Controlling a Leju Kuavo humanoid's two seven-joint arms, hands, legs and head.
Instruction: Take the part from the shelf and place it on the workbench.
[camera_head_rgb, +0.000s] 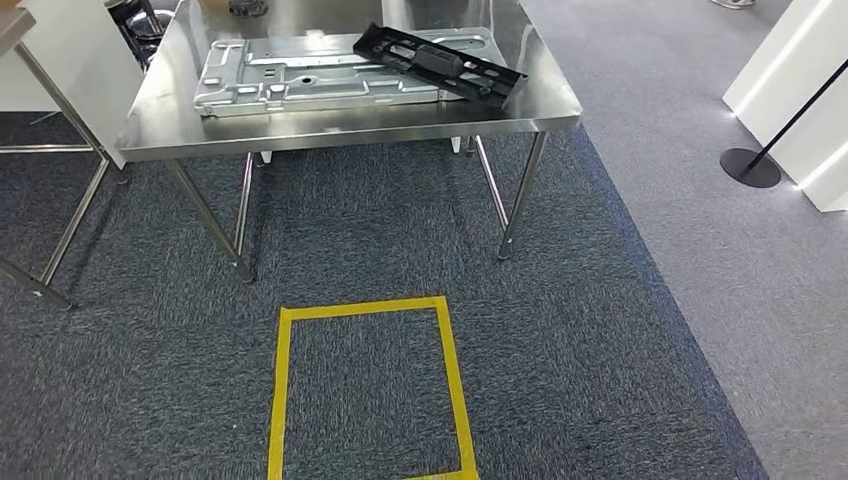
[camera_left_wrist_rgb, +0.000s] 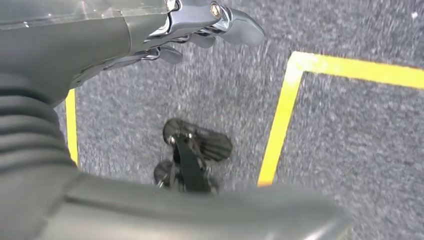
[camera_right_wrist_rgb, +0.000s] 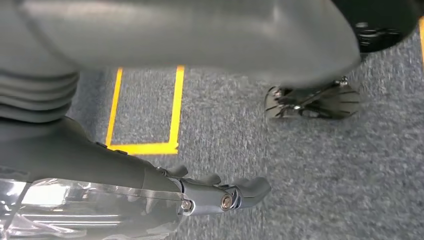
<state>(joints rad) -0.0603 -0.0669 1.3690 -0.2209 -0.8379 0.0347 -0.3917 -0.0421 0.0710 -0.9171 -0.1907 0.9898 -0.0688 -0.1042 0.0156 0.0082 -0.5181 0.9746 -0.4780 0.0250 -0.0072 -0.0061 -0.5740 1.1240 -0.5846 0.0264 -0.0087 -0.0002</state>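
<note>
Where part (camera_head_rgb: 440, 62) lies on workbench (camera_head_rgb: 350, 130), carpet beyond

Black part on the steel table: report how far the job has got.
Done, by the look of it: the black part lies on the workbench, across a metal plate. In hand: nothing; left hand and right hand hang over carpet. Left: seemingly nothing.
</note>
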